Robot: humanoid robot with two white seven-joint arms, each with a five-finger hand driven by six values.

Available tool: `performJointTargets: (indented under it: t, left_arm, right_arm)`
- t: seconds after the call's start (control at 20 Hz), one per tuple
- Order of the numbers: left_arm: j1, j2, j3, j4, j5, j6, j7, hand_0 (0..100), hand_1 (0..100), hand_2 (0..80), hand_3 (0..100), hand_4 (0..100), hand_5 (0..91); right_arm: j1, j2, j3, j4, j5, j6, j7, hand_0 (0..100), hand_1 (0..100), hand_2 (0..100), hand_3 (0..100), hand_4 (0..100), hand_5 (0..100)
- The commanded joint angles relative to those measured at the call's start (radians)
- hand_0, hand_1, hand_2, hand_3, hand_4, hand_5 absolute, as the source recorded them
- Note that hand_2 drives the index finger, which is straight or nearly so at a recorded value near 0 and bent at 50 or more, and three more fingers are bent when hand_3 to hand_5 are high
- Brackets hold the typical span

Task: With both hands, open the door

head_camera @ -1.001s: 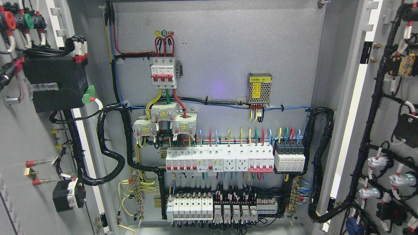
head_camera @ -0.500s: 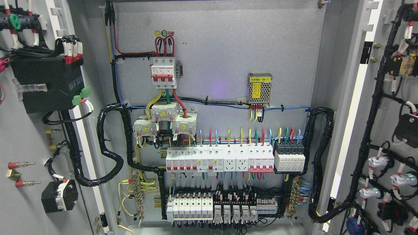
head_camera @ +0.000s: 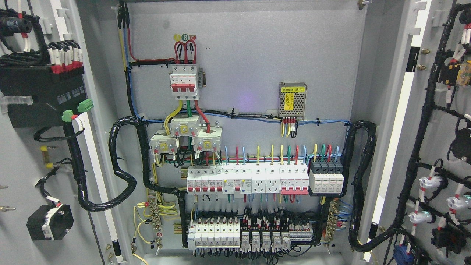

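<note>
Grey sheet metal fills your view: the back panel [head_camera: 250, 55] of an electrical cabinet, seen straight on with both doors swung wide. You have the left door [head_camera: 22, 165] at the picture's left edge, its inner face turned toward you, carrying a black box [head_camera: 40, 94] with red-tipped wires on top and a small black plug socket [head_camera: 49, 222] lower down. The right door [head_camera: 434, 147] stands open at the right edge, its inner face strung with black cable and a few white lamp backs [head_camera: 428, 183].

Between them, on the back panel, a red-and-white main switch [head_camera: 184, 82] sits high and left of the middle, fed by red, yellow and green wires. To its right is a small mesh-covered power unit [head_camera: 292, 99] with a yellow label; the print is too small for you to read. Lower down runs a long row of white breakers [head_camera: 246, 179], ending at the right in a black block [head_camera: 326, 179]. A second row of smaller breakers [head_camera: 250, 235] lies beneath it. Thick black cable bundles [head_camera: 123, 162] loop from each door into the cabinet.

Neither of your robot's hands nor any arm shows, so you cannot tell how the fingers stand.
</note>
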Motion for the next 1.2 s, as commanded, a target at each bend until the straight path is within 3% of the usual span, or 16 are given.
performJointTargets:
  t: [0.0,0.3,0.6,1.15]
  left_arm:
    - [-0.002,0.037,0.117,0.038,0.038,-0.403,0.000,0,0,0.0,0,3,0.0]
    - [-0.029,0.082,0.167,0.090,0.104,-0.336,0.000,0,0,0.0,0,3,0.0]
    - [-0.069,0.120,0.199,0.160,0.130,-0.310,0.002,0,0,0.0,0,3,0.0]
    - [-0.186,0.192,0.252,0.256,0.150,-0.087,0.028,0,0,0.0,0,3,0.0]
  right_arm:
    - [0.002,-0.004,-0.028,0.017,-0.016,-0.041,0.000,11,0,0,0,0,0]
    - [0.006,-0.006,-0.038,0.026,-0.016,-0.041,0.001,11,0,0,0,0,0]
    - [0.013,-0.006,-0.048,0.033,-0.016,-0.041,0.001,11,0,0,0,0,0]
    - [0.014,0.005,-0.074,0.018,-0.019,-0.075,0.001,11,0,0,0,0,0]
